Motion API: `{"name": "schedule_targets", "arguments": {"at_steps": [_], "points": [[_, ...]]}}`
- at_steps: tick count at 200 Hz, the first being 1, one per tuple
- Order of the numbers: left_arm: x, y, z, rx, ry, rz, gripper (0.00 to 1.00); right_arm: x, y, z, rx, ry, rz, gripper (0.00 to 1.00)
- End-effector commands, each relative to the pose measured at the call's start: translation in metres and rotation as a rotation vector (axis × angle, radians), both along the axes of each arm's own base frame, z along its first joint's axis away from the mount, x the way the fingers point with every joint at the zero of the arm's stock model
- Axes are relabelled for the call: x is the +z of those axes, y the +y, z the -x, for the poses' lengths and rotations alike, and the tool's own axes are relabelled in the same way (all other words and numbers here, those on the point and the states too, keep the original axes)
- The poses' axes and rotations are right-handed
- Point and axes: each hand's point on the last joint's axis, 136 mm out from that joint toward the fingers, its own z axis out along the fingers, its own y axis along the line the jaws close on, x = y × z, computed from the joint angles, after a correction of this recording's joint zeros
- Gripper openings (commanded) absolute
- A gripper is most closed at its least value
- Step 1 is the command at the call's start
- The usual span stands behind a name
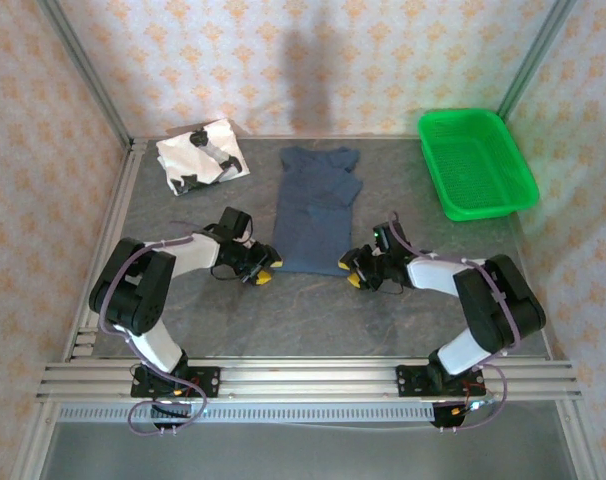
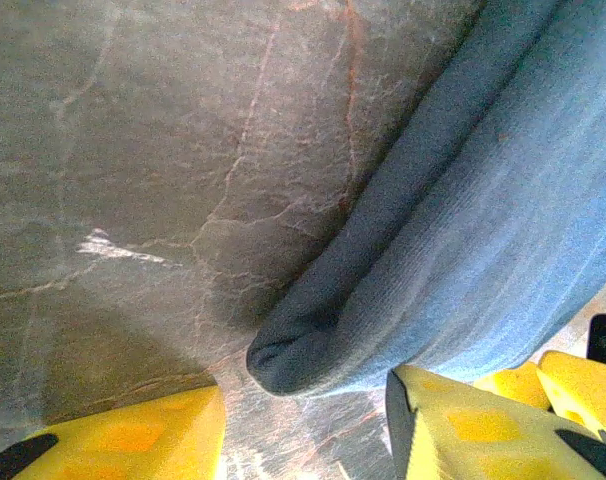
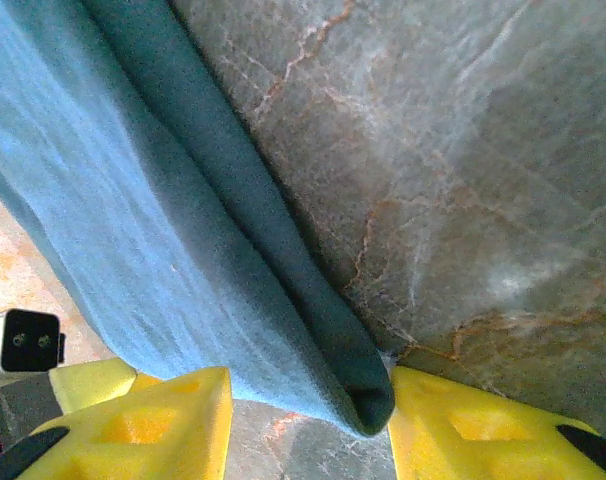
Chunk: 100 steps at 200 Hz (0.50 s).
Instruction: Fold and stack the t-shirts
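A dark navy t-shirt lies as a long folded strip on the middle of the table, collar end at the back. Each gripper sits at one of its near corners. My left gripper is open, and its yellow fingers straddle the near left corner with table showing between them. My right gripper is open too, around the near right corner; that corner touches one yellow finger. The white t-shirt with black patches lies folded at the back left.
A green mesh basket stands at the back right. Grey marbled tabletop lies bare between the shirt's near edge and the arm bases. Patterned walls close in the back and both sides.
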Motion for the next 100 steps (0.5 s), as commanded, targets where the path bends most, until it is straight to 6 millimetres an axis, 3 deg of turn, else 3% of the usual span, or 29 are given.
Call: {"name": "schedule_targets", "arguments": {"at_steps": [1, 62, 100], "points": [[0.003, -0.014, -0.048, 0.005, -0.167, -0.007, 0.45, -0.001, 0.011, -0.024, 0.019, -0.064, 0.009, 0.43], [0.000, -0.020, -0.069, -0.012, -0.149, -0.044, 0.37, -0.011, 0.015, -0.037, 0.037, -0.012, 0.047, 0.28], [0.001, -0.021, -0.071, -0.041, -0.130, -0.079, 0.19, -0.012, 0.014, -0.037, 0.040, 0.010, 0.067, 0.13]]}}
